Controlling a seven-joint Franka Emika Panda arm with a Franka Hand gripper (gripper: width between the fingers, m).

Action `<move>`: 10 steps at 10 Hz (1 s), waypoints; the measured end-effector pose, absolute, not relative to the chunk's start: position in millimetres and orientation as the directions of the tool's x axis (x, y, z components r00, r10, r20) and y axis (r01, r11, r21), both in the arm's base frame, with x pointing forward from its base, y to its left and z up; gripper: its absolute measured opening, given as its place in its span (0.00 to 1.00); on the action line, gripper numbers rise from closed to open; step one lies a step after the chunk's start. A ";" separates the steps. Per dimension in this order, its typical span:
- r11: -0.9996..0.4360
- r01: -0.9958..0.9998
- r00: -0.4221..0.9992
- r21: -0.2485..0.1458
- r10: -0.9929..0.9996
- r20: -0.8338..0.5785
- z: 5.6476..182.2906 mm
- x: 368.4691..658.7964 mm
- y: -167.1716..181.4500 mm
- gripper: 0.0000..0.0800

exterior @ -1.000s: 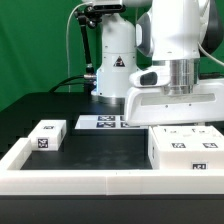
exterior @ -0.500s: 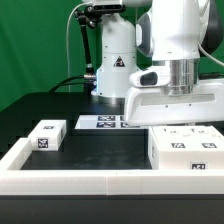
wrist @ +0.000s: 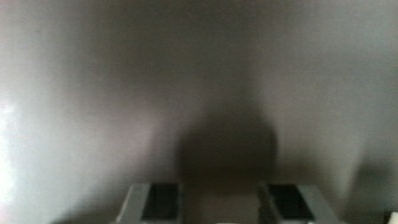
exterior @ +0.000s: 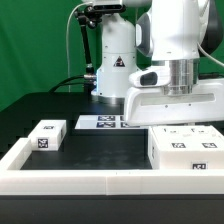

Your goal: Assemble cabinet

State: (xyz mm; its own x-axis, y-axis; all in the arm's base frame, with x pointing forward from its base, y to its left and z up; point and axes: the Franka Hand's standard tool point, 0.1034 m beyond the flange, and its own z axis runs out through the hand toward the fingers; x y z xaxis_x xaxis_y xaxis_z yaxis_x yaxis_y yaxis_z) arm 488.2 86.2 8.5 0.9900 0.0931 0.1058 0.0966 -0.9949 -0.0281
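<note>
My gripper's hand, a large plain white body, hangs at the exterior view's right, its lower edge above the table. My gripper comes down from above, and its fingertips are hidden behind a white tagged block. In the wrist view the gripper shows two dark finger pads set apart. A blurred grey surface fills the rest, very close. A dark shadow lies between the pads. The jaws appear to be still closing.
A white tagged block lies in front of and below my gripper's hand. A small white tagged block lies at the exterior view's left. The marker board lies behind them. A low white border wall runs along the front.
</note>
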 end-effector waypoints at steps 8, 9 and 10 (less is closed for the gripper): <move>-0.987 0.158 0.984 -0.025 0.156 0.089 54.7 486.0 82.1 0.25; -0.987 0.158 0.984 -0.025 0.156 0.090 54.8 486.3 82.1 0.25; -0.987 0.161 0.983 -0.024 0.159 0.090 54.9 486.4 81.5 0.25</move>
